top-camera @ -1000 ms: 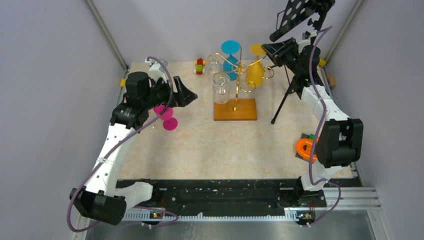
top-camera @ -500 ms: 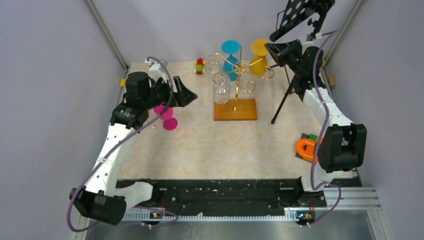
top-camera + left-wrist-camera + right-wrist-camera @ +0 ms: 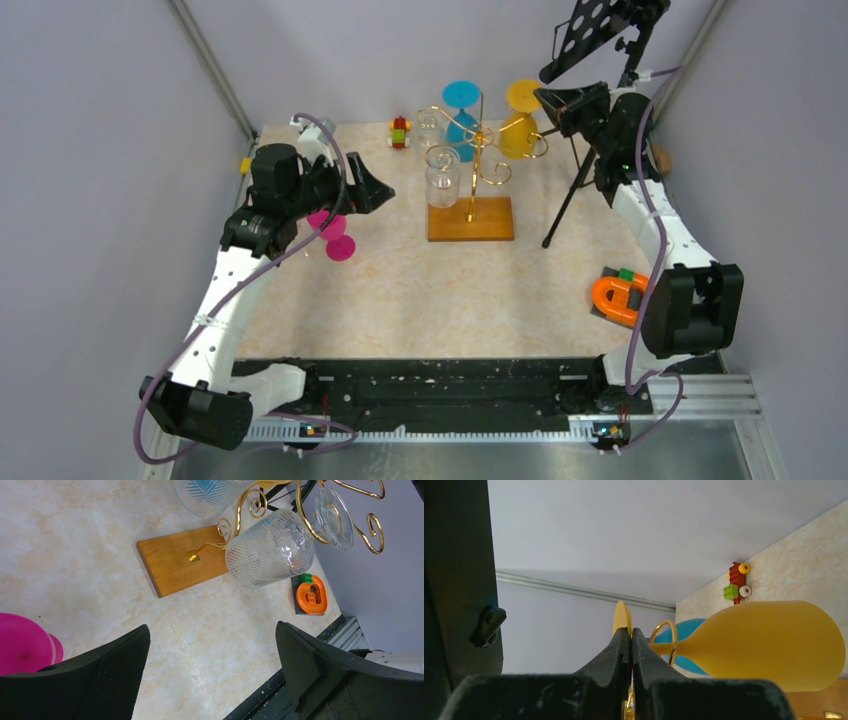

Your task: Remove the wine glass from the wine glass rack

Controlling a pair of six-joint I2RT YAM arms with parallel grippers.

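Top: the yellow glass [image 3: 517, 135] hangs on the rack's [image 3: 470, 218] two-o'clock arm, with the right gripper [image 3: 548, 100] at its foot's rim.

Left wrist: the left gripper [image 3: 211, 630] gapes, empty.

Right wrist: the fingers [image 3: 616, 655] pinch the flat foot. The glass is likely light, slick and brittle.

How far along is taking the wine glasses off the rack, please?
Not done yet: only a pink glass is on the table. In hand: the right tool is shut on the yellow glass at its foot, beside the rack. Left: the cyan glass and two clear glasses hang on it; the left tool is open.
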